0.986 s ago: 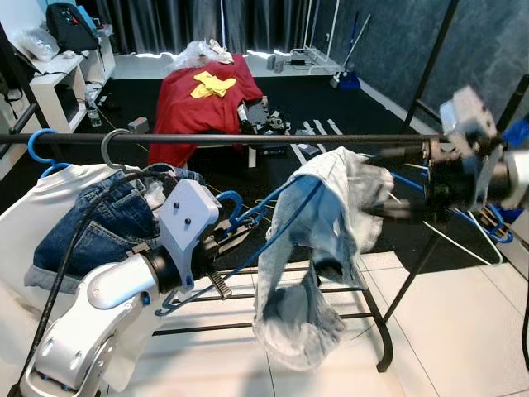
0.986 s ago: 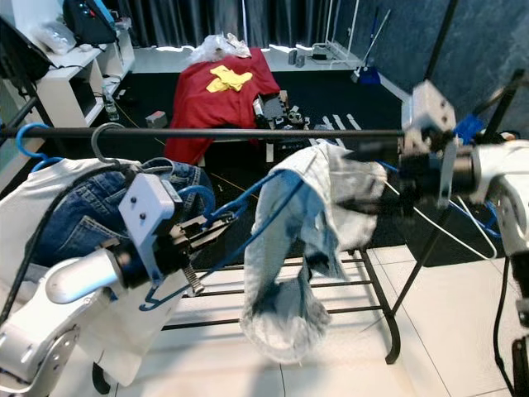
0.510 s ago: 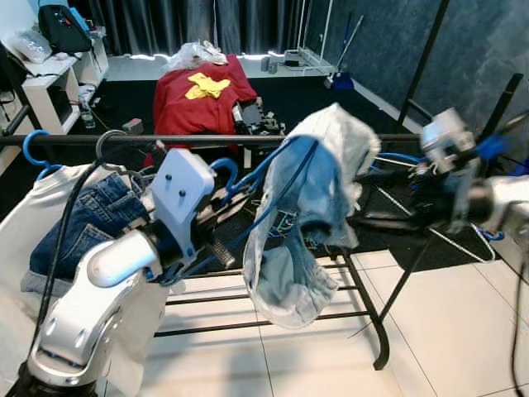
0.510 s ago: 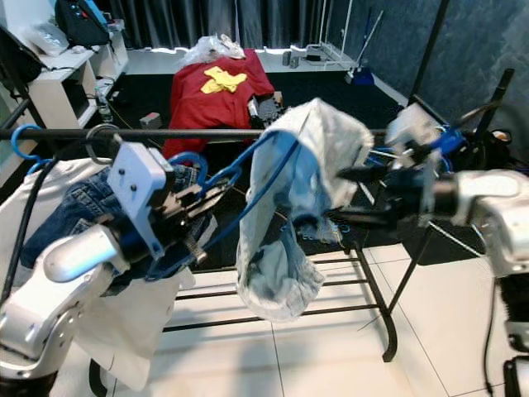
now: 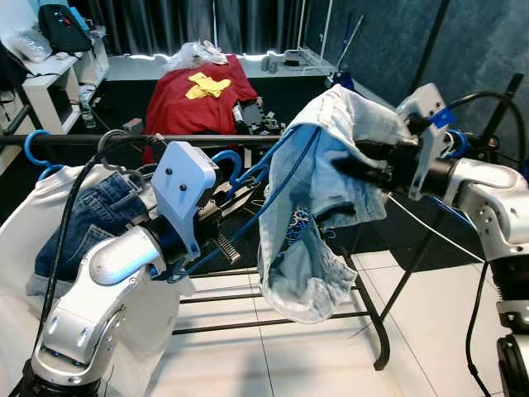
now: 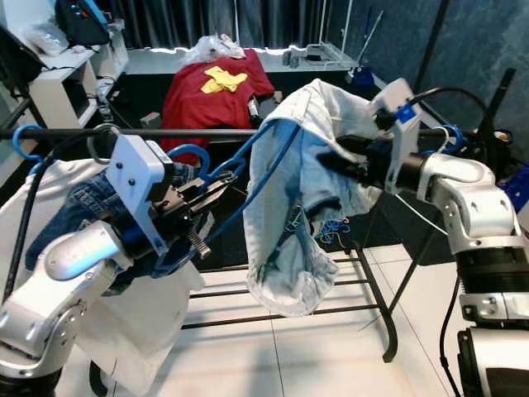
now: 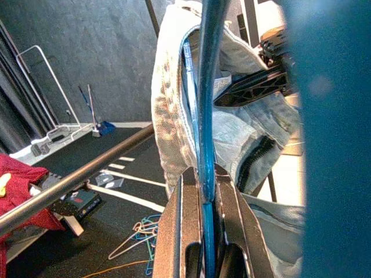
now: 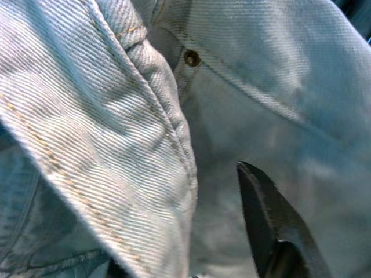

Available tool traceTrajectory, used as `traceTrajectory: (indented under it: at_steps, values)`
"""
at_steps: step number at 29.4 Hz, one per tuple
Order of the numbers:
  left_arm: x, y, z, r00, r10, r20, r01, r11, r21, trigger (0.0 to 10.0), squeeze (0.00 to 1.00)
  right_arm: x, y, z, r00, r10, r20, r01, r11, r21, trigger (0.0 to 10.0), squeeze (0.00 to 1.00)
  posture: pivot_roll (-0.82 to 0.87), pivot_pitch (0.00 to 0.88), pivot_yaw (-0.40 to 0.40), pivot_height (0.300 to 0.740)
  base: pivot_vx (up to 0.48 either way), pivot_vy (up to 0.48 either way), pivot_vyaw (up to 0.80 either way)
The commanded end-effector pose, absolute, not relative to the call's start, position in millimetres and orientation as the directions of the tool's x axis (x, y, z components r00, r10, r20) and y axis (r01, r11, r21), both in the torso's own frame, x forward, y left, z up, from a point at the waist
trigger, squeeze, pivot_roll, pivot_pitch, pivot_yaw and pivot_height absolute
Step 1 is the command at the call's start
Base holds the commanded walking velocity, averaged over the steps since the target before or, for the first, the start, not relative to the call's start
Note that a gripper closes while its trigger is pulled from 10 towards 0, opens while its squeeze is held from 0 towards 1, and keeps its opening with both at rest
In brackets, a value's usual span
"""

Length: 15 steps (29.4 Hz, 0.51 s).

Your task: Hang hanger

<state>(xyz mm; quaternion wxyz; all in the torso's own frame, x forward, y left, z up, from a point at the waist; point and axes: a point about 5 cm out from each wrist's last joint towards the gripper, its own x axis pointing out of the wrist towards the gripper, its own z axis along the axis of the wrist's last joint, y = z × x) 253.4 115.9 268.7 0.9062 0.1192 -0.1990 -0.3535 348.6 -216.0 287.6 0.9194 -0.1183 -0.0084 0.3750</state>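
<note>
Left eye view: left gripper (image 5: pixel 221 213) clamped on blue hanger (image 5: pixel 273 178), raised level with black clothes rail (image 5: pixel 83 140), near its middle; light denim jeans (image 5: pixel 318 215) draped over hanger, hanging below rail. Right gripper (image 5: pixel 351 162) pressed into jeans' upper folds, one finger hidden by cloth, grip impossible to tell. Dark denim shorts (image 5: pixel 78 227) hanging toward rail's left end

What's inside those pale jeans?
A blue hanger runs up inside the pale jeans; the left pincer clamps its neck, by the hook. The right pincer presses into the denim. The hanger's upper part is covered.
</note>
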Motion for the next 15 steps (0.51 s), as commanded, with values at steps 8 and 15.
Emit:
traceTrajectory:
  at_steps: [8,15]
  values:
    - [249,117,269,0.661,-0.691,0.292,0.596,0.72,0.355,0.0,0.0,353,-220,298,0.76,0.65,0.023,-0.635,0.749,-0.188,0.0,0.0,-0.14,0.0,-0.05,0.74,0.0,0.0,0.0]
    - [239,129,218,0.701,-0.71,0.06,0.642,0.666,0.38,0.0,0.0,353,-223,328,0.748,0.62,0.237,-0.622,0.779,-0.075,0.0,0.0,-0.14,0.0,-0.046,0.74,0.0,0.0,0.0]
